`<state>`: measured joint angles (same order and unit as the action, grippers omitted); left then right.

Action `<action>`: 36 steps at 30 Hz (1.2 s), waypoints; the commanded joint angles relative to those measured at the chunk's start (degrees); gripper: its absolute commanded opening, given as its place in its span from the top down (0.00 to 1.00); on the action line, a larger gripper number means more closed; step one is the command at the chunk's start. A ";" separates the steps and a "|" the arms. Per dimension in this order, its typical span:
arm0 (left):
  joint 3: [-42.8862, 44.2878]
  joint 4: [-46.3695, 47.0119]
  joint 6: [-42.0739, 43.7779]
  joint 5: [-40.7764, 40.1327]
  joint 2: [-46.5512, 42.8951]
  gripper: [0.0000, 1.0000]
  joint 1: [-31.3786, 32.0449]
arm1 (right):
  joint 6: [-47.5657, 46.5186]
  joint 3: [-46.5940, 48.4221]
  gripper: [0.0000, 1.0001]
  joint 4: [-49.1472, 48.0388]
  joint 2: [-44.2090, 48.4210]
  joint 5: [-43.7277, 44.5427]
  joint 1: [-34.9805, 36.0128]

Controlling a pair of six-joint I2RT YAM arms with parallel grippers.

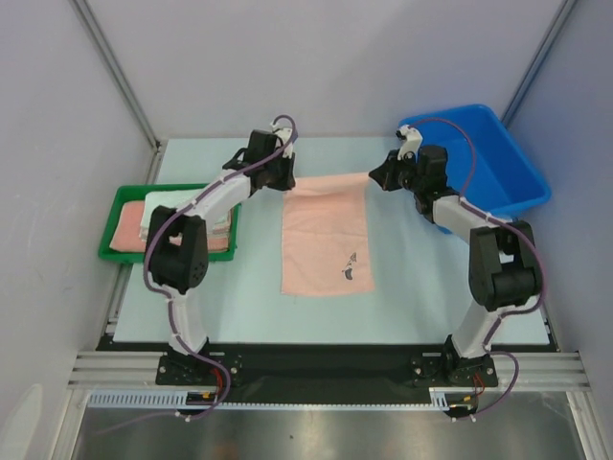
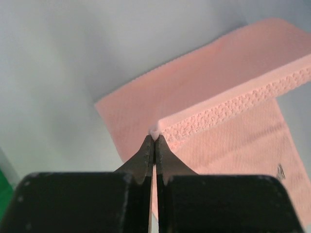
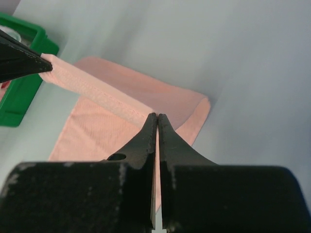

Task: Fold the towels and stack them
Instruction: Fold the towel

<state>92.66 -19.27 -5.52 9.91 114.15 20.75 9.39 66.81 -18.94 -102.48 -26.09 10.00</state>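
Observation:
A salmon-pink towel point(image 1: 326, 240) lies spread on the table's middle, with a small dark mark near its front right corner. Its far edge is lifted off the table and stretched between both grippers. My left gripper point(image 1: 287, 179) is shut on the far left corner, seen pinched at the fingertips in the left wrist view point(image 2: 155, 135). My right gripper point(image 1: 374, 175) is shut on the far right corner point(image 3: 156, 116). The raised hem point(image 3: 97, 92) runs taut from one gripper to the other. More folded towels, pink and white, lie in the green tray point(image 1: 120, 251).
The green tray stands at the left edge of the table, partly under the left arm. A blue bin point(image 1: 498, 158) stands at the back right, behind the right arm. Grey walls close in the back and sides.

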 commanded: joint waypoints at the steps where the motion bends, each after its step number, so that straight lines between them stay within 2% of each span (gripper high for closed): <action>1: -8.53 3.79 -0.19 0.72 -10.07 1.00 0.60 | 0.72 -5.17 1.00 1.97 9.12 4.28 1.07; 5: -17.15 3.18 -1.50 -1.91 -17.36 1.00 3.41 | 1.95 -12.65 1.00 5.83 13.70 6.04 3.00; 11: -29.54 3.80 -4.15 -2.70 -23.53 1.00 7.97 | 3.53 -21.09 1.00 9.62 20.82 9.73 7.04; 15: -33.76 3.53 -6.78 -2.00 -25.99 1.00 11.05 | 4.15 -25.40 1.00 12.43 24.16 12.90 9.94; 21: -39.21 1.17 -9.77 -6.21 -28.80 1.00 14.05 | 6.51 -31.12 1.00 15.50 28.56 15.62 13.02; 23: -40.71 0.81 -11.95 -7.18 -31.17 0.87 14.14 | 7.13 -33.58 1.00 15.95 30.04 15.28 13.99; 25: -43.17 0.90 -13.55 -7.36 -33.19 0.67 14.14 | 7.84 -35.24 1.00 16.65 31.02 15.54 14.87; 26: -43.79 0.64 -14.95 -7.19 -34.94 0.63 14.14 | 7.93 -36.82 1.00 16.48 31.46 15.02 15.05; 32: -45.47 -0.86 -23.20 -7.89 -37.33 0.51 14.14 | 8.10 -38.42 0.99 15.77 31.02 12.90 16.19; 36: -42.92 -1.56 -28.31 -6.40 -33.22 0.52 14.14 | 8.19 -37.28 0.98 16.92 30.85 12.46 16.46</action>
<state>47.35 -20.62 -27.38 3.18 78.85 34.96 16.99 28.05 -1.93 -71.79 -12.73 26.04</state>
